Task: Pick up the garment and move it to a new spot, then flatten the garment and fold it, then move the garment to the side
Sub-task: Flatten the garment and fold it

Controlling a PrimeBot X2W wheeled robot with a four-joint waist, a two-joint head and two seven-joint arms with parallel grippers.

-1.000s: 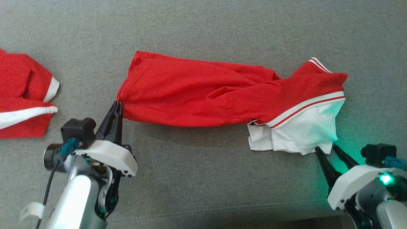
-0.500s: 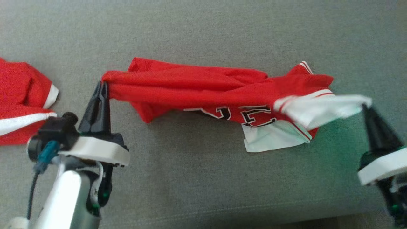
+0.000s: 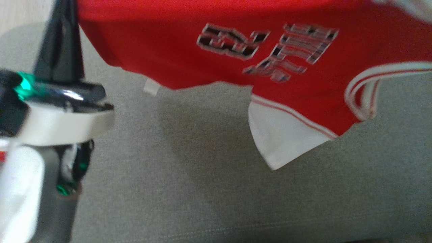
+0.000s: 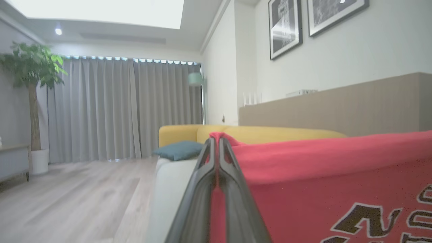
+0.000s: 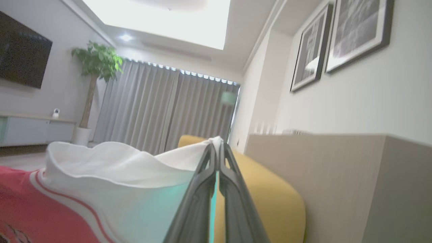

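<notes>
Head view: garment (image 3: 162, 50), red with blurred lettering, is hanging above the grey seat (image 3: 202, 189) and spanning the frame from 10 to 2 o'clock. Its white panel is drooping toward 4 o'clock. Its shadow is falling on the fabric just beneath. A seam is running across the seat near 6 o'clock. Left claw (image 3: 65, 8) is rising at 10 o'clock, fingers pressed together on the garment's red edge.

Left wrist view: the claw is pinching a red fold at its tips, and the cloth is stretching away toward 3 o'clock, lettering showing at 4 o'clock.
- Plant (image 4: 32, 74) is standing at 9 o'clock.
- Grey curtains (image 4: 118, 108) are covering the far wall.
- Wood floor (image 4: 67, 202) is lying at 8 o'clock.
- Yellow sofa (image 4: 263, 133) is sitting near centre, with a teal cushion (image 4: 180, 150) on it.
- Two pictures (image 4: 285, 27) are hanging at 1 o'clock above a beige partition (image 4: 337, 108).
- Ceiling panel (image 4: 98, 11) is glowing at 11 o'clock.

Right wrist view: right claw (image 5: 217, 146) is closed tight on the garment's white corner. White cloth is billowing toward 9 o'clock, and the red part is trailing off at 8 o'clock. TV (image 5: 23, 50) is hanging dark on the wall at 10 o'clock.
</notes>
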